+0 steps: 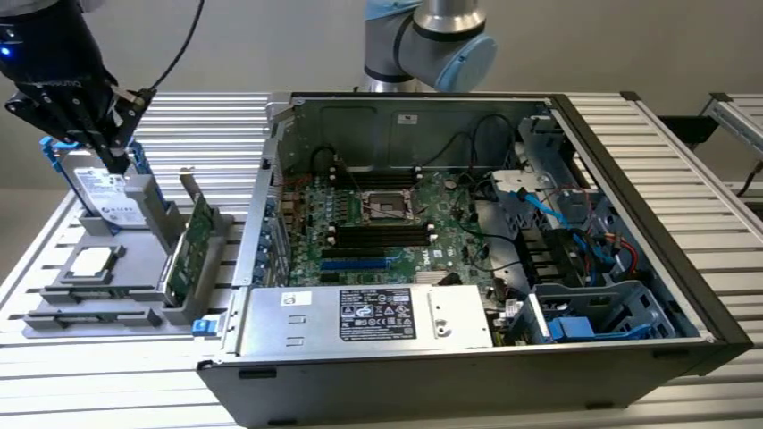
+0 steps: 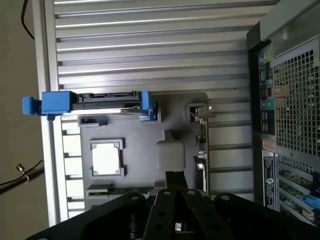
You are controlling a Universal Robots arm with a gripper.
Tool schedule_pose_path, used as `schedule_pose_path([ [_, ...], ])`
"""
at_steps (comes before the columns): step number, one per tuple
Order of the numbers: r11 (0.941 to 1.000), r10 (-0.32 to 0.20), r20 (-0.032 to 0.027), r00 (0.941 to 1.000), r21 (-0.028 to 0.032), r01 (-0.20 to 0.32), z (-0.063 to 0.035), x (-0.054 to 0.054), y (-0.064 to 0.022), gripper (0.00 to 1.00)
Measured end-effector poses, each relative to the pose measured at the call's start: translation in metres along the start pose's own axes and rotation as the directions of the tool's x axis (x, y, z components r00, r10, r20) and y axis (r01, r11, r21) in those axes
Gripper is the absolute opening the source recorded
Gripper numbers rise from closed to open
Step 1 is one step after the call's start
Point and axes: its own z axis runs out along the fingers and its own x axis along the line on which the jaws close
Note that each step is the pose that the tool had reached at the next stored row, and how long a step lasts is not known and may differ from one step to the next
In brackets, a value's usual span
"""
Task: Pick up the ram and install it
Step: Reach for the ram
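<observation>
In the exterior view the gripper (image 1: 118,163) hangs shut and empty over the tray's (image 1: 129,268) 12 o'clock end, beside the drive (image 1: 102,192). The card (image 1: 191,241) stands at the gripper's 4 o'clock. In the wrist view the ram (image 2: 114,190) is, I think, the thin strip in the tray's edge slot, apart from the gripper. Going down shut, the gripper could strike the tray post or land on the card.

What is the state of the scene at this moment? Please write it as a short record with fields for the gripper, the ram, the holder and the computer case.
gripper: above the gray holder, jaws shut, nothing seen between them
ram: thin green strip lying in a holder slot beside the processor, not picked up
holder: also carries the hard drive and the expansion card
computer case: open, on the exterior view's right of the holder, motherboard visible
</observation>
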Motion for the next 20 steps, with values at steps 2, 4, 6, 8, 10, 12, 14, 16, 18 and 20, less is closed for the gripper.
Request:
schedule_pose_path([
  [2, 1.0000, 0.000, 0.0000, 1.0000, 0.0001, 0.000, 0.0006, 0.005, -0.0073, 0.11],
  [4, 1.0000, 0.000, 0.0000, 1.0000, 0.0000, 0.000, 0.0012, 0.010, -0.0147, 0.11],
  [6, 1.0000, 0.000, 0.0000, 1.0000, 0.0000, 0.000, 0.0018, 0.014, -0.0222, 0.11],
  [8, 1.0000, 0.000, 0.0000, 1.0000, 0.0000, 0.000, 0.0027, 0.018, -0.0302, 0.11],
  [10, 1.0000, 0.000, -0.0001, 1.0000, -0.0001, 0.000, 0.0039, 0.021, -0.0379, 0.11],
  [12, 1.0000, 0.000, -0.0008, 1.0000, 0.0002, 0.000, 0.0054, 0.024, -0.0451, 0.11],
  [14, 1.0000, 0.000, -0.0024, 1.0000, 0.0001, 0.000, 0.0074, 0.027, -0.0519, 0.11],
  [16, 1.0000, 0.000, -0.0049, 1.0000, 0.0003, 0.000, 0.0091, 0.030, -0.0579, 0.11],
  [18, 1.0000, 0.000, -0.0072, 1.0000, 0.0005, 0.000, 0.0110, 0.034, -0.0632, 0.11],
  [20, 1.0000, 0.000, -0.0076, 1.0000, 0.0002, 0.000, 0.0118, 0.038, -0.0649, 0.11],
])
